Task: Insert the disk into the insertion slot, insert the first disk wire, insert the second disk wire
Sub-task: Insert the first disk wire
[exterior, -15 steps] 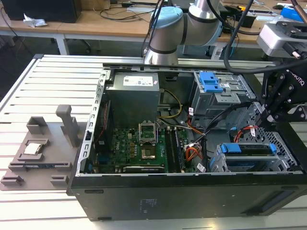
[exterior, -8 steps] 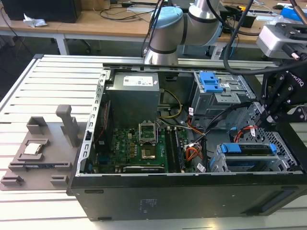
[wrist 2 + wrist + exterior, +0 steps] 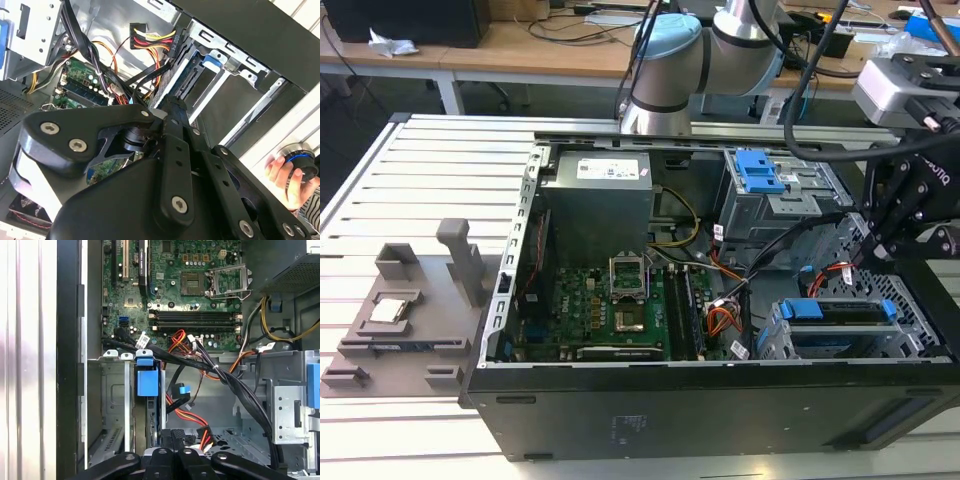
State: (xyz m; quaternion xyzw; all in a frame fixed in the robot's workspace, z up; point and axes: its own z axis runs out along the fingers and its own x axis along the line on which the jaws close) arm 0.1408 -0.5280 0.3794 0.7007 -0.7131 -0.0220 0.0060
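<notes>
Flat dark disk with a bright blue frame, tucked in the silver insertion slot, just in front of the gripper, not gripped.

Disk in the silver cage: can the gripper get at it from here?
Probably yes. In the first wrist view the gripper sits close beside the disk, with nothing between them; the black cable bundle crosses beyond the disk's far end.

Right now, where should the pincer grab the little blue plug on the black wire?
Probably the blue plug itself, across its flat sides, not its bendy black cable: it is the stiff, blocky part. Come in through the open side of the case, where nothing covers it.
</notes>
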